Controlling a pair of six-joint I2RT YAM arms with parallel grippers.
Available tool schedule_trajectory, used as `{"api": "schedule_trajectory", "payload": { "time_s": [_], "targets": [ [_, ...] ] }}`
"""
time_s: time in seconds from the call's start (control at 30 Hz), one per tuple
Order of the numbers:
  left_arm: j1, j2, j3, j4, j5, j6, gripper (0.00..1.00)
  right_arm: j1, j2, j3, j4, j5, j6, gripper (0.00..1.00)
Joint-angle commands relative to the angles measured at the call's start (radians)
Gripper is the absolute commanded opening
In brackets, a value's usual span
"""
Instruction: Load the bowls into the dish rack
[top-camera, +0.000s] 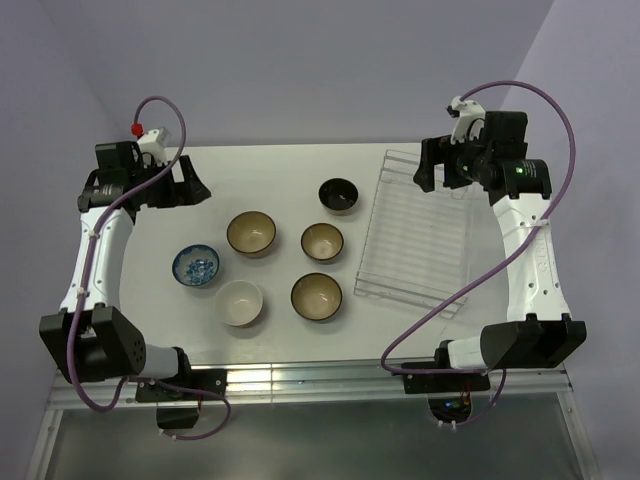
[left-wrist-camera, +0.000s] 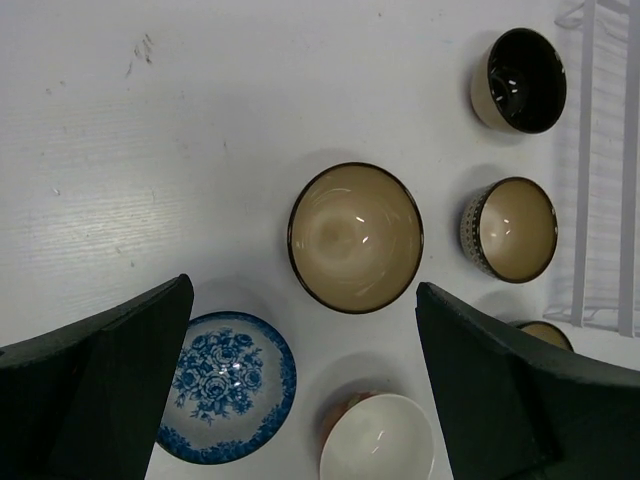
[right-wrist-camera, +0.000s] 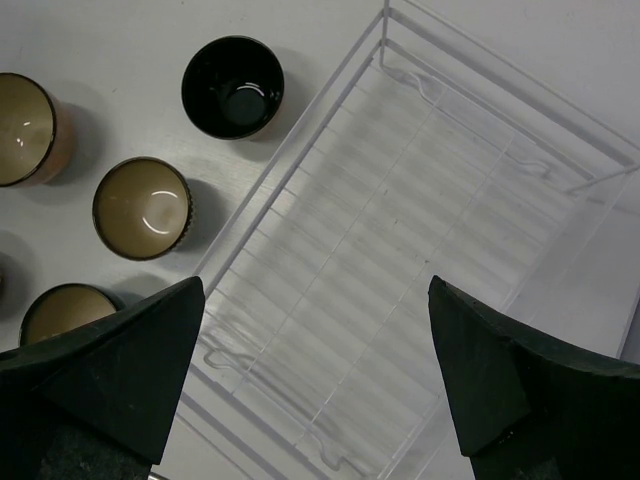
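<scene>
Wide-open and empty, the left gripper (left-wrist-camera: 303, 300) hangs over six bowls (top-camera: 251, 233) standing loose on the worktop (top-camera: 270, 170). The right gripper (right-wrist-camera: 315, 290), equally spread and empty, hovers above the unfilled dish rack (top-camera: 412, 240) alongside, apparently poised to share the loading.

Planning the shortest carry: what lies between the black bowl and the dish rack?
Nothing: only bare table separates the black bowl from the dish rack, seen in the top view and the right wrist view.
</scene>
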Motion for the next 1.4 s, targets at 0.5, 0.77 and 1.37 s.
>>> {"api": "schedule_trajectory", "payload": {
  "time_s": [0.5,0.77,1.37],
  "targets": [
    [-0.097,0.403,0.139,-0.102,-0.015,0.179,0.89,-0.001,0.012,-0.033,-0.029,-0.058,-0.013,1.0],
    [-0.171,0.503,0.195,-0.082,-0.029,0.179,0.86,0.001,0.01,-0.051,-0.023,-0.061,-0.012,1.0],
    [-0.192,0.655,0.186,-0.078,-0.016,0.191,0.62,0.004,0.035,-0.065,-0.005,-0.111,0.028,1.0]
  ]
}}
